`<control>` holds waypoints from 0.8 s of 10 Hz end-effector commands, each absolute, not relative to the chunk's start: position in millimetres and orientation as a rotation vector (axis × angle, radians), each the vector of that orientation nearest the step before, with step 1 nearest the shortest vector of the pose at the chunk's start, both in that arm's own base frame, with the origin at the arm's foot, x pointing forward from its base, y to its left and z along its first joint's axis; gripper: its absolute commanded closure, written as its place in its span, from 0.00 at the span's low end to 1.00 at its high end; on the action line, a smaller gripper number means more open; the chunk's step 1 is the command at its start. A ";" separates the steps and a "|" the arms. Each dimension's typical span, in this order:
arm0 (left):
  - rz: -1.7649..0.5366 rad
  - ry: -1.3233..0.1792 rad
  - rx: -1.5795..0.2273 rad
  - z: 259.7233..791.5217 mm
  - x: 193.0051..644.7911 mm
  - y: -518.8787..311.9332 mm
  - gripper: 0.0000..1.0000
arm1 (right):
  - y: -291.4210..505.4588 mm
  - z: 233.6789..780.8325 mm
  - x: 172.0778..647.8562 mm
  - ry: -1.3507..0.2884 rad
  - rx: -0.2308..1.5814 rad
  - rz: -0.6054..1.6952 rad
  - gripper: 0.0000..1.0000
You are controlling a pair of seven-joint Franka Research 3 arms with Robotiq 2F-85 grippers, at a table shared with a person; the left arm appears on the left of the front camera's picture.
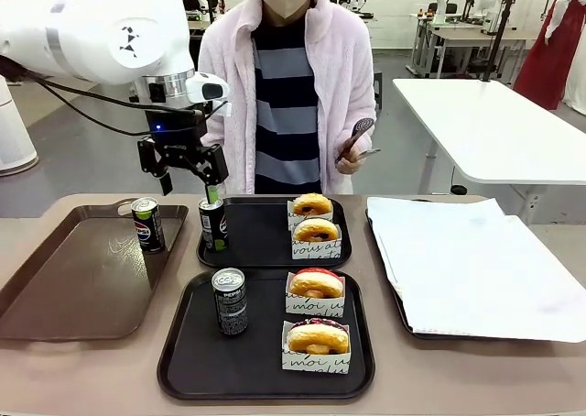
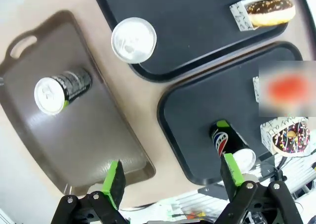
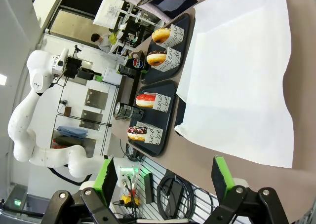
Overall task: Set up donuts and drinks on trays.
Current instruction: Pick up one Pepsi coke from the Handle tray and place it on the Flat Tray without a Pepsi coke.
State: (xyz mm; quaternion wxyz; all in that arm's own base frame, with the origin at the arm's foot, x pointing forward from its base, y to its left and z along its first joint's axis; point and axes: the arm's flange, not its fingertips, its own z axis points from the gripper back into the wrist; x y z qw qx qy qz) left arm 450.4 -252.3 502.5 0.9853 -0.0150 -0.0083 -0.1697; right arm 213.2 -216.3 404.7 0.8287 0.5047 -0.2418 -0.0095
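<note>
Two black trays lie mid-table. The far tray (image 1: 261, 237) holds a can (image 1: 212, 224) and two donuts (image 1: 312, 205) in paper sleeves. On the near tray (image 1: 265, 352) stand a Pepsi can (image 1: 230, 301) and two more donuts (image 1: 318, 336). A third can (image 1: 146, 224) stands on the brown tray (image 1: 82, 279). My left gripper (image 1: 189, 189) hangs open and empty just above the far tray's can; from the left wrist, the silver can top (image 2: 133, 40) lies ahead of my left gripper (image 2: 173, 174). My right gripper (image 3: 163, 179) is open and empty, off past the trays (image 3: 168, 100).
A tray lined with white paper (image 1: 476, 269) fills the right side of the table. A person in a pink jacket stands at the far edge holding dark tongs (image 1: 357, 139) above the far tray's right corner.
</note>
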 end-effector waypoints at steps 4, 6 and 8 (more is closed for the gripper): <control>-0.318 -0.004 -0.065 519.2 411.3 -216.7 0.00 | -215.1 403.5 212.9 -0.529 1.081 -0.013 0.00; -0.304 0.049 -0.108 522.9 401.5 -175.7 0.00 | -215.1 403.5 212.9 -0.529 1.081 -0.013 0.00; -0.184 -0.049 -0.426 538.3 388.4 -95.4 0.00 | -215.1 403.5 212.9 -0.529 1.081 -0.013 0.00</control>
